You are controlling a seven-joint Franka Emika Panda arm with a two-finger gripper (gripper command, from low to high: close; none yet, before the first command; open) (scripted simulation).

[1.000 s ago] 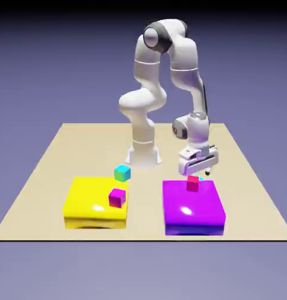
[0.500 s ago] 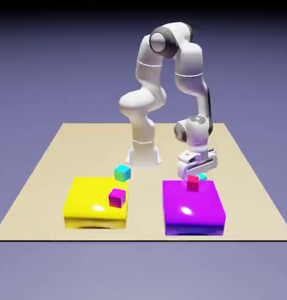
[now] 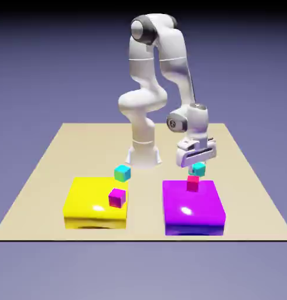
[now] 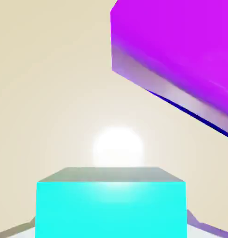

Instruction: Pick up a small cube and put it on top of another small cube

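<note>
Exterior view, left to right: a second teal cube (image 3: 122, 173) lies near the magenta cube (image 3: 117, 198), which rests on the yellow block (image 3: 94, 202). The red cube (image 3: 192, 184) sits on the purple block (image 3: 194, 208); just behind it, the gripper (image 3: 197, 167) grips the teal cube (image 4: 111, 209).

Two teal cubes (image 3: 198, 169), one red cube (image 3: 192, 183), one magenta cube (image 3: 117, 198), two flat blocks (image 3: 193, 205)
</note>
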